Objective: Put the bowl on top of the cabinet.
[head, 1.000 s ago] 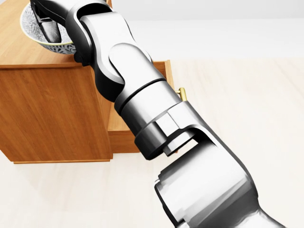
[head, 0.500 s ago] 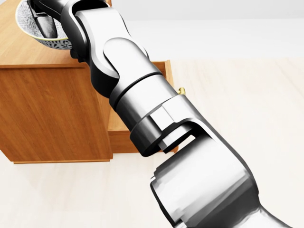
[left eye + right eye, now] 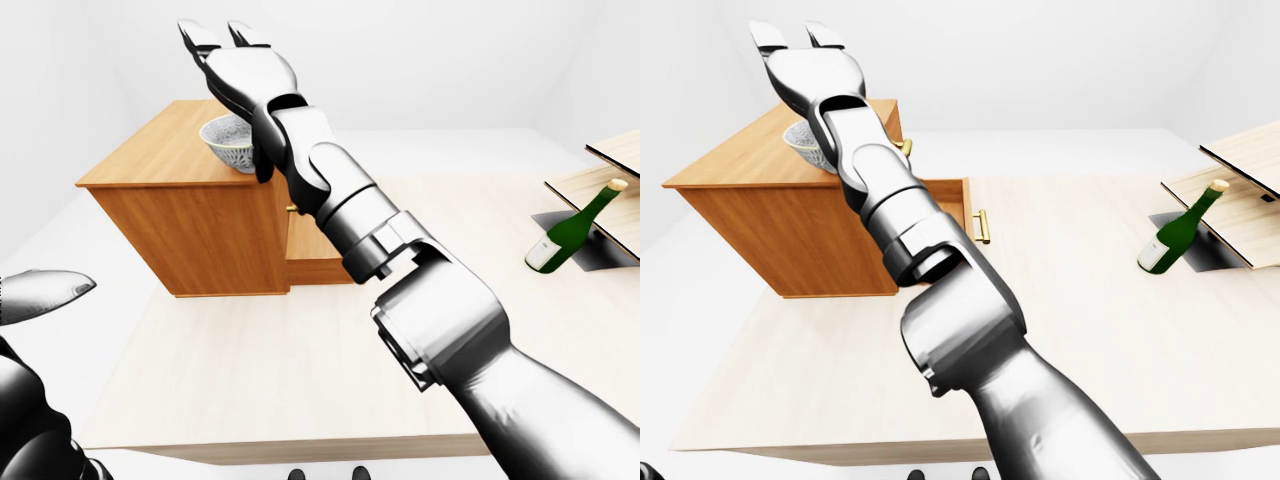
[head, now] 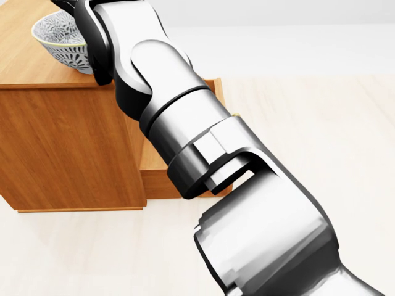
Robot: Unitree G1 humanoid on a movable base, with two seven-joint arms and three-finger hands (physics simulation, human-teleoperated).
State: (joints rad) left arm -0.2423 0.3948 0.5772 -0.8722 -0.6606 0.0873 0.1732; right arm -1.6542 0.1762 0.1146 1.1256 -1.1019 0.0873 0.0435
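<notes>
The patterned white-and-grey bowl [image 3: 228, 142] stands upright on the top of the wooden cabinet [image 3: 190, 230], near its right edge; the head view shows it too [image 4: 58, 40]. My right hand [image 3: 218, 35] is raised above the bowl and apart from it, open, with its fingers [image 3: 768, 38] spread and nothing between them. The right forearm crosses in front of the cabinet's right side and hides part of the bowl. In the bottom left corner of the left-eye view my left hand [image 3: 45, 295] holds one finger stretched out, empty.
A drawer [image 3: 945, 205] with a brass handle [image 3: 982, 225] stands pulled out at the cabinet's right. A green bottle [image 3: 570, 235] leans on a dark mat beside wooden boards [image 3: 600, 180] at the far right. The table's near edge [image 3: 300, 448] runs along the bottom.
My right hand has let go of the bowl and risen out of it, leaving the top of the head view. The bowl now rests alone on the cabinet top.
</notes>
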